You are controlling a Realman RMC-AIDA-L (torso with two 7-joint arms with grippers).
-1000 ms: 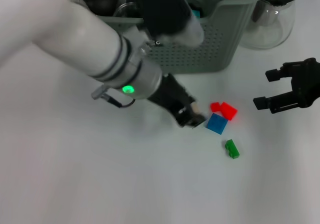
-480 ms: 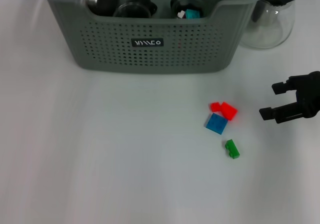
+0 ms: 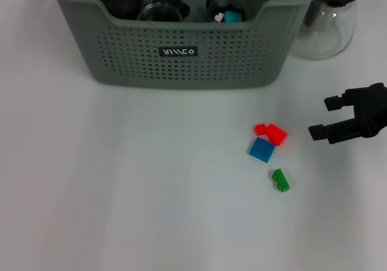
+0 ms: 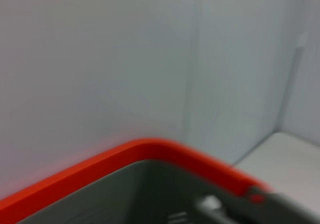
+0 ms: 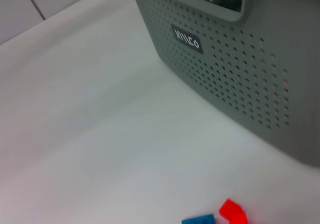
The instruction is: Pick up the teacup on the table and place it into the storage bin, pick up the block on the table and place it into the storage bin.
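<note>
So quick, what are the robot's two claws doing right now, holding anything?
Left gripper: not in view, so it cannot be told.
Right gripper: open, holding nothing, off to the right of the blocks.

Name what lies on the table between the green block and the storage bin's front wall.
In the head view, the blue block and red block lie between the green block and the storage bin; beyond them is bare table.

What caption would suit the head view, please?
Open right gripper beside red, blue and green blocks; storage bin behind.
</note>
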